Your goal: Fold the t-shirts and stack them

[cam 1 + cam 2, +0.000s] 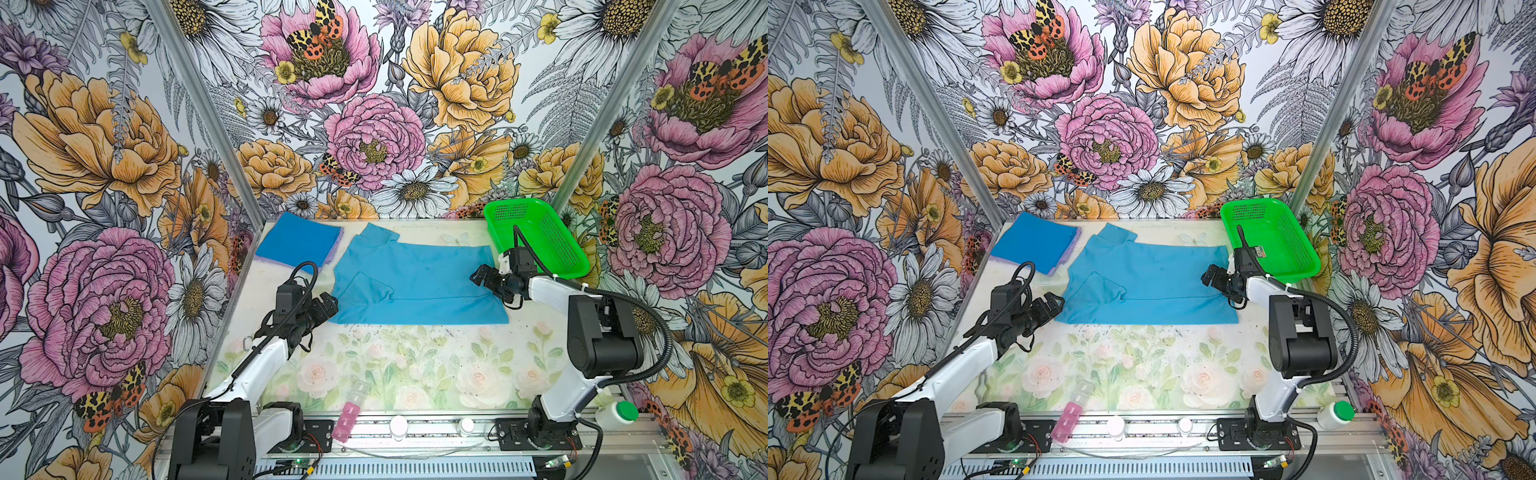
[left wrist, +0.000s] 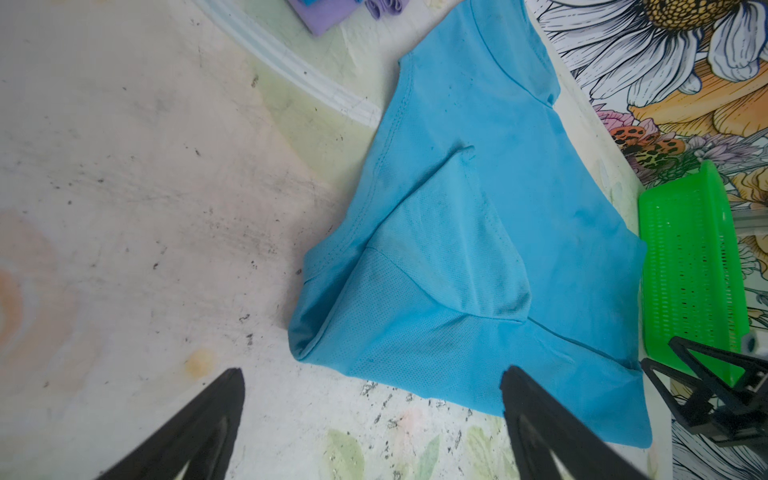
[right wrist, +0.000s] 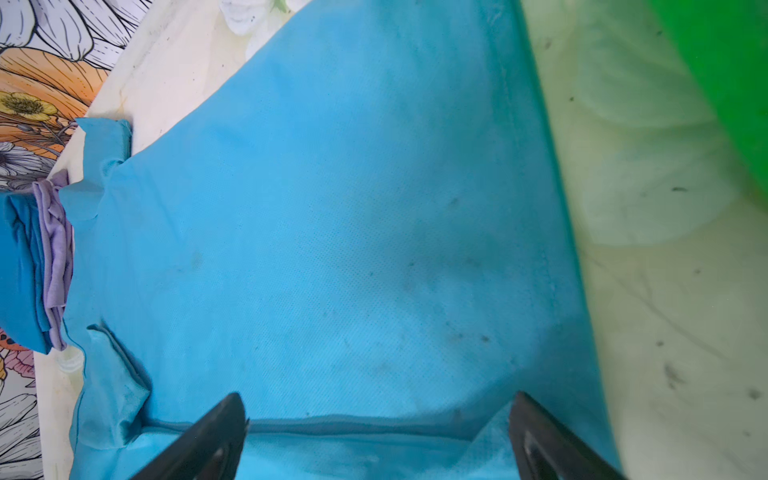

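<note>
As two shirts already lie folded in the back left corner of the counter [image 1: 415,365], I judge the task to be more than half done. The deep blue shirt [image 1: 297,241] sits there as a square on top of the lavender shirt [image 3: 56,249], whose edge shows under it.

The teal shirt [image 1: 419,286] is the one in work. It lies flat on the back half of the counter, between this stack and the empty green basket [image 1: 548,241]. Its long axis runs from left to right in both top views, with the shoulders pointing to the stack and the hem to the basket.

The near long side seems folded over onto the body, and the near sleeve [image 1: 368,286] lies on top. The far sleeve [image 1: 380,235] sticks out toward the back wall, so I think the far side is not yet folded. After that come the cross folds and the placing on the stack.

My left jaws stand wide open just beside the near shoulder corner and hold nothing. My right jaws are wide open too, over the hem end near the fold line, with no cloth between them. Whether they touch the cloth I cannot tell.
</note>
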Robot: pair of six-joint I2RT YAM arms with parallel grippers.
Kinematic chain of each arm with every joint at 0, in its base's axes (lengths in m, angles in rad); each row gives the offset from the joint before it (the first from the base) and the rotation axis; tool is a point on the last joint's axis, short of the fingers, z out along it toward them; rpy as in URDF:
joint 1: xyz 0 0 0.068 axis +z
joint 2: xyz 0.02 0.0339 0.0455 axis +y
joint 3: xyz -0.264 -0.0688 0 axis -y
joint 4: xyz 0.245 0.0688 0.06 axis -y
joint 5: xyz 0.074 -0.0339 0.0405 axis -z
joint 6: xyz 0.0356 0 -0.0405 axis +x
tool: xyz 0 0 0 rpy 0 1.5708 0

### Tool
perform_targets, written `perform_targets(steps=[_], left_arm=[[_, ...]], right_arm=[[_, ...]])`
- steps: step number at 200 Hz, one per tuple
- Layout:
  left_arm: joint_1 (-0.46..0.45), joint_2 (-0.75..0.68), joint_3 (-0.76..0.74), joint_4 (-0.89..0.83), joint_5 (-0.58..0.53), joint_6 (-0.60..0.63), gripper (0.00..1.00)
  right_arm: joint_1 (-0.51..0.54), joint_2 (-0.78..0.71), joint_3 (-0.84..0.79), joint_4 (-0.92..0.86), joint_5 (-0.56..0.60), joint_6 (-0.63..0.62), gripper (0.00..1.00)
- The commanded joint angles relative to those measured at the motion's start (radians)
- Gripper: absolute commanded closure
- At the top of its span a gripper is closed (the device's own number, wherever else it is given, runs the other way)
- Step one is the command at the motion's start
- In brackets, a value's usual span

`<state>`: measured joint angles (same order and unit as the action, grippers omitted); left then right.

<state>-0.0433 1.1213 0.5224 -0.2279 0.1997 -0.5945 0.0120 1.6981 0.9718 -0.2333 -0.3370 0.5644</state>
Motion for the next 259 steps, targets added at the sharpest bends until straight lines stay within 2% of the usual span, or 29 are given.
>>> perform_targets(steps=[1, 29, 55, 86, 123, 152, 173, 185, 232, 259], left_arm=[[0.005, 0.011, -0.009, 0.029, 0.008, 0.012, 0.08], [0.003, 0.042, -0.025, 0.043, 0.012, -0.003, 0.17], [-0.002, 0.109, -0.017, 0.078, 0.028, -0.012, 0.2], [-0.022, 0.195, 0.002, 0.101, 0.013, -0.032, 0.28], [-0.037, 0.268, 0.006, 0.154, -0.031, -0.055, 0.51], [-0.037, 0.331, 0.029, 0.161, -0.044, -0.063, 0.68], [-0.041, 0.332, 0.024, 0.164, -0.057, -0.063, 0.91], [-0.039, 0.324, 0.023, 0.157, -0.064, -0.06, 1.0], [-0.034, 0.241, -0.009, 0.118, -0.093, -0.034, 1.0], [-0.032, 0.233, -0.013, 0.114, -0.065, -0.023, 1.0]], right_arm=[[0.007, -0.133, -0.076, 0.017, 0.041, 0.016, 0.0], [0.002, -0.262, -0.193, -0.03, 0.075, 0.015, 0.0], [-0.018, -0.364, -0.283, -0.076, 0.084, 0.02, 0.01], [-0.043, -0.471, -0.329, -0.136, 0.086, 0.018, 0.03], [-0.074, -0.499, -0.347, -0.179, 0.058, 0.008, 0.05], [-0.09, -0.492, -0.357, -0.196, 0.032, 0.008, 0.12], [-0.099, -0.472, -0.36, -0.196, 0.038, 0.004, 0.2], [-0.102, -0.453, -0.357, -0.193, 0.039, 0.001, 0.26], [-0.103, -0.374, -0.325, -0.192, 0.039, -0.02, 0.52], [-0.094, -0.344, -0.335, -0.191, 0.066, -0.022, 0.52]])
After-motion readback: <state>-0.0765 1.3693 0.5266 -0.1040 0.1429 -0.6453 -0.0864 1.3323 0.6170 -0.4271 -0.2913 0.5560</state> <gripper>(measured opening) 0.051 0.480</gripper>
